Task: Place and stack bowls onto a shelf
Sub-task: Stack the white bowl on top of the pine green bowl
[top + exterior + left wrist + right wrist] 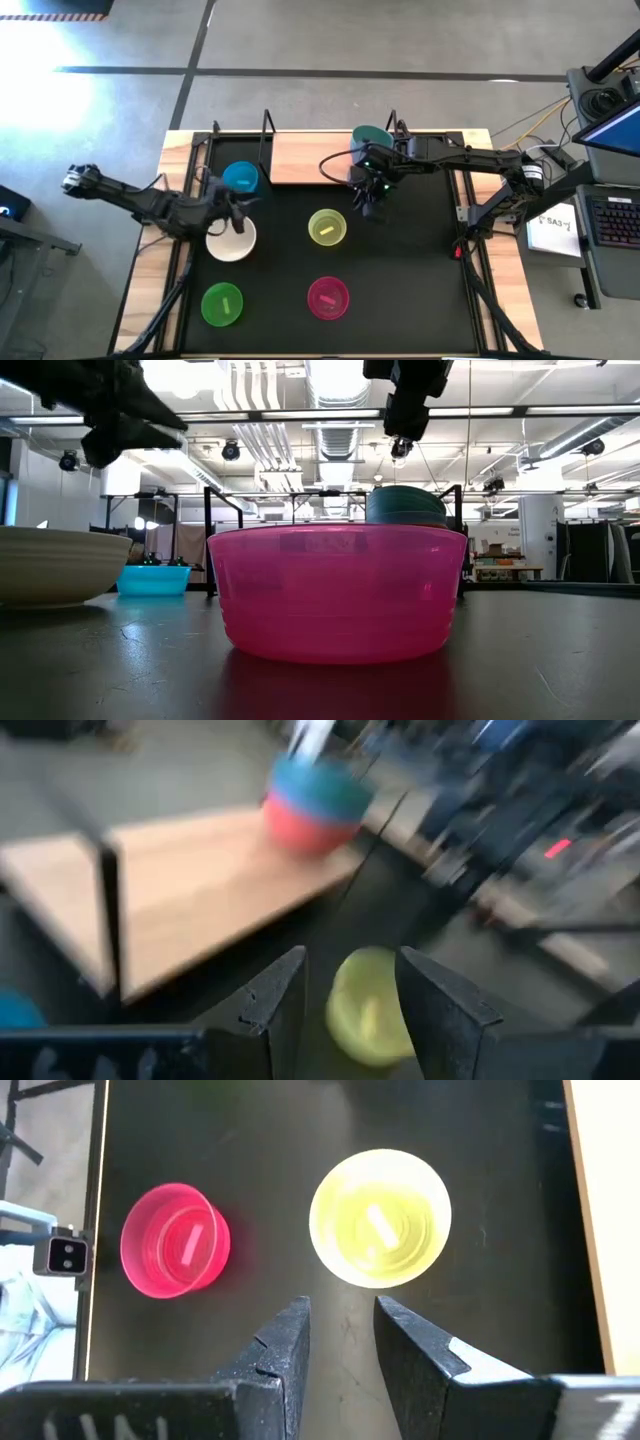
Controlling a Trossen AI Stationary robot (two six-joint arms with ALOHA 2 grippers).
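A stack of small round plastic bowls (372, 137) sits on the light wooden shelf (305, 158) at upper middle, five wait on the black mat, and the right claw (371, 208) hangs empty and spread.

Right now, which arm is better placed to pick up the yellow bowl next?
Right. The right tool hangs open beside the yellow bowl, which its wrist camera shows just ahead. The left tool, also open, is over the white bowl, farther away.
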